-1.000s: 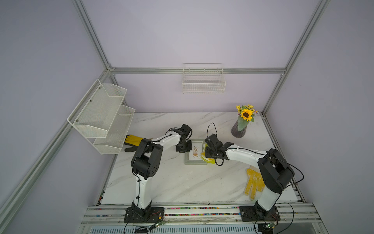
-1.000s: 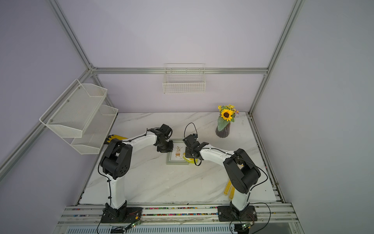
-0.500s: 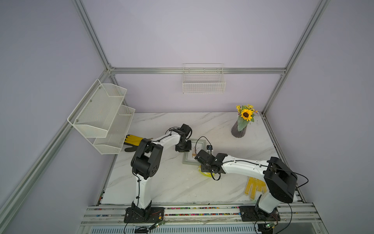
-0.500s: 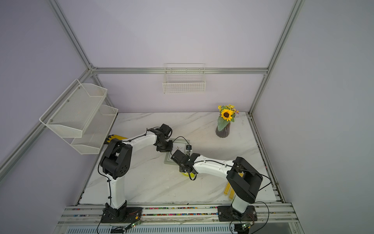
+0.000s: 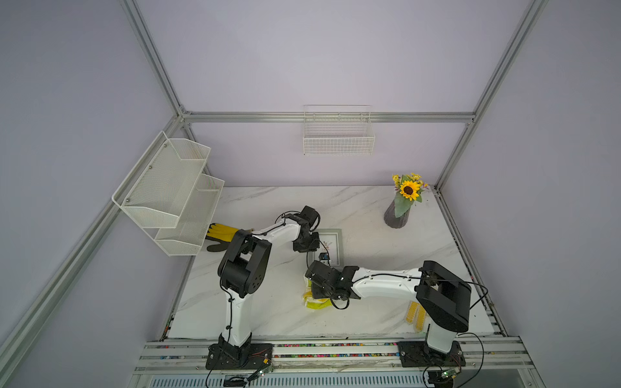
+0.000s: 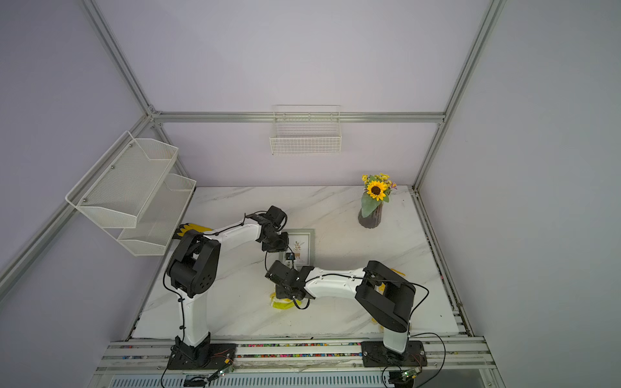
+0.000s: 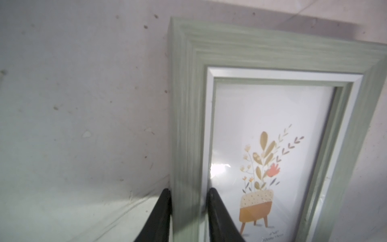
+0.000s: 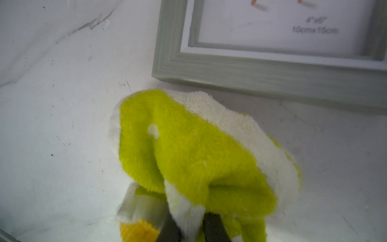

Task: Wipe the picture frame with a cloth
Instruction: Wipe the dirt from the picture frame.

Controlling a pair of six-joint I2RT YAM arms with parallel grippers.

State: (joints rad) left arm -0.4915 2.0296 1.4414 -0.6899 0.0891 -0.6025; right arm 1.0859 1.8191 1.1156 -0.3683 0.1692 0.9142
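gripping one long side rail of the picture frame (image 7: 272,52), the left gripper (image 7: 189,194) holds it lying flat on the marble table (image 5: 369,215) at the centre of both top views; just below it there, the right gripper (image 8: 188,226) is clenched on the bunched cloth (image 8: 199,150), resting on the table.

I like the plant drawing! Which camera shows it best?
The left wrist view: the plant drawing is close and whole. Both top views show it tiny; the right wrist view catches only the pot's legs.
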